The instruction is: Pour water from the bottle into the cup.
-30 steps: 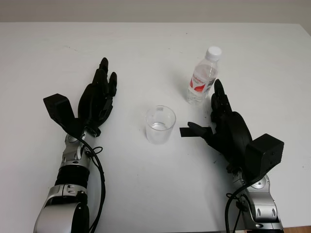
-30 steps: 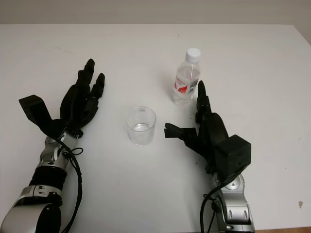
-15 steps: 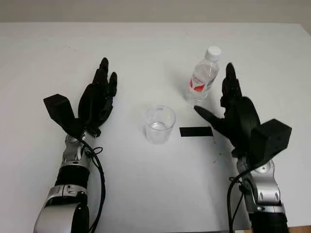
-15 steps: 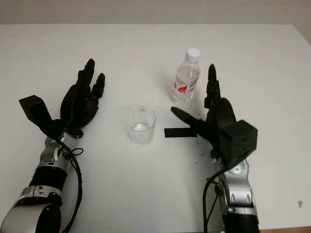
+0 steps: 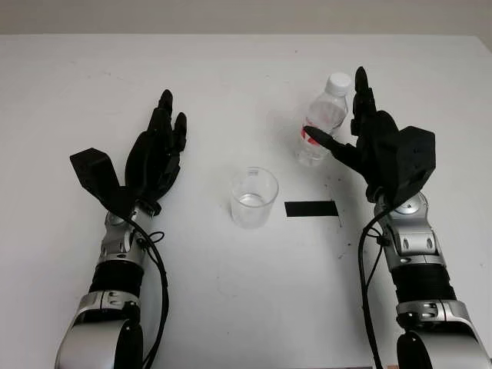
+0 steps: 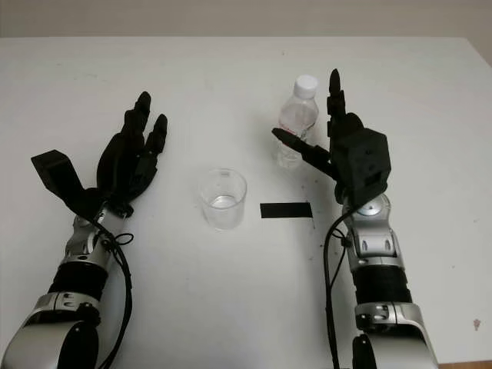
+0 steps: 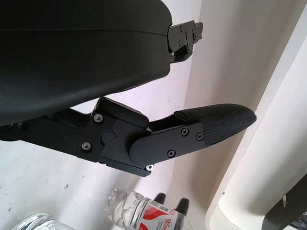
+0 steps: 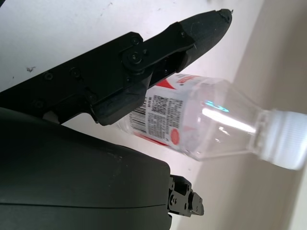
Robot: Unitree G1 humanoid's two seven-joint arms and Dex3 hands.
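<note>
On the white table (image 5: pixel 231 300), toward its far right, stands one clear plastic bottle (image 5: pixel 321 121), upright, with a white cap and red label. One clear cup (image 5: pixel 254 197) sits near the middle, a little water at its bottom. Just right of the cup lies a black strip (image 5: pixel 311 208). The right hand (image 5: pixel 361 137) flanks the bottle, fingers wide, not gripping. The left hand (image 5: pixel 154 157) is open, well left of the cup.

Right hand (image 8: pixel 158 115) open around the capped bottle (image 8: pixel 201 124) — one finger (image 8: pixel 158 45) crossing its red-and-white label
</note>
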